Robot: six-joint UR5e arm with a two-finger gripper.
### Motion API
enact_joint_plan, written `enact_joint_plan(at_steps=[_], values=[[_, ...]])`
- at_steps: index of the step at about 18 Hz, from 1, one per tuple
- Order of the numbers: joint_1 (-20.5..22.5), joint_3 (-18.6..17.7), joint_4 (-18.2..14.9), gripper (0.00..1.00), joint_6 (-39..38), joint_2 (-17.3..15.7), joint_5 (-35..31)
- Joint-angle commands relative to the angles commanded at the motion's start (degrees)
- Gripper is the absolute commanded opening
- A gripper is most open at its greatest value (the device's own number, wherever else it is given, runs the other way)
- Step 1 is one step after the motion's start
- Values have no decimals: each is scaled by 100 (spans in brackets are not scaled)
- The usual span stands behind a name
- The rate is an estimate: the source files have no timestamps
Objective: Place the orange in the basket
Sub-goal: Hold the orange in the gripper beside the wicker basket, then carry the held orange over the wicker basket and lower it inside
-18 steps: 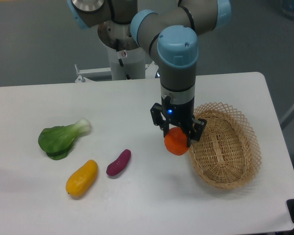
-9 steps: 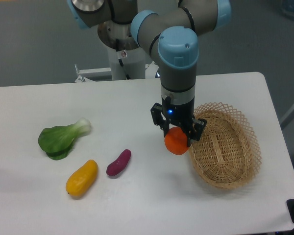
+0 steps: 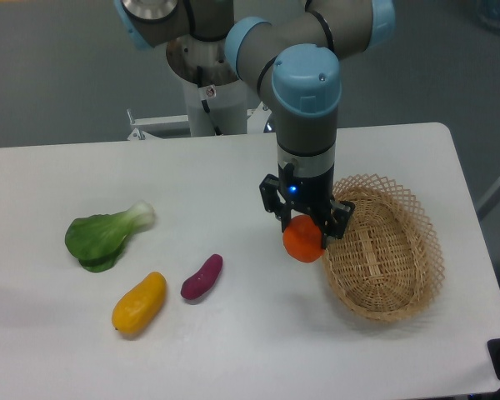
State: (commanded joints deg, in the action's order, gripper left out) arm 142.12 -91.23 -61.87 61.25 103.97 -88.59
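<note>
The orange (image 3: 302, 241) is a small round bright fruit held between the black fingers of my gripper (image 3: 305, 232), which is shut on it. It hangs above the table, right at the left rim of the basket (image 3: 417, 250). The basket is an oval, light tan wicker one with a lattice rim, lying at the right of the table with nothing in it. The arm's wrist rises straight up above the orange.
On the left half of the table lie a green bok choy (image 3: 106, 235), a yellow-orange mango-shaped fruit (image 3: 138, 302) and a purple sweet potato (image 3: 202, 277). The robot's base (image 3: 202, 92) stands behind the table's far edge.
The gripper with the orange has shifted a few pixels to the right, toward the basket. Nothing else has moved.
</note>
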Motion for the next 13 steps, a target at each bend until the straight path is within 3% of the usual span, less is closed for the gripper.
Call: enact_joint_plan(at_steps=[6,9,13], values=[[649,-210,26,60,1141,17,9],[1116,-386,131,60,1854,219,9],[1248,-518,149,60,1883,456,9]])
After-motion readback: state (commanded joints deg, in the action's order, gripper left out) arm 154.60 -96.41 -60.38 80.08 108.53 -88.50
